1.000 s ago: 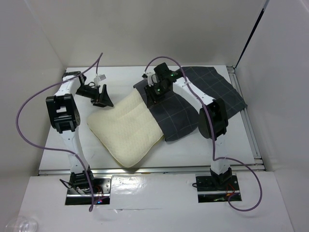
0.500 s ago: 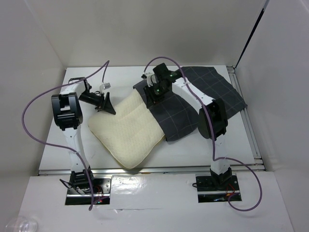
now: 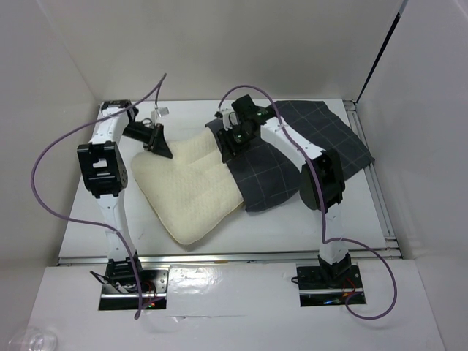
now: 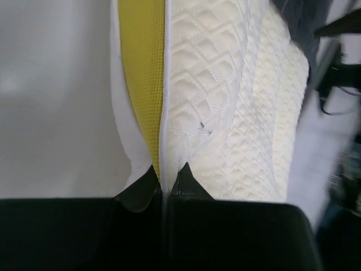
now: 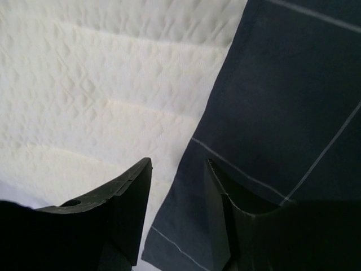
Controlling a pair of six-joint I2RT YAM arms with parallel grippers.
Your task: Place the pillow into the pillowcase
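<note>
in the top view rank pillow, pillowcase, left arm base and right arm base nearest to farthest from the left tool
1. pillow, its far left edge pinched by the left tool
2. pillowcase, to the right
3. left arm base, near edge, left
4. right arm base, near edge, far right

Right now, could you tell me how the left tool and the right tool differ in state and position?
The left tool is shut, pinching the edge of the quilted cream-white pillow with yellow piping; the right tool stands open, clamping nothing. The left tool is at the pillow's far left corner; the right tool is where the pillow meets the dark charcoal-grey grid-checked cloth pillowcase. Both are black.
</note>
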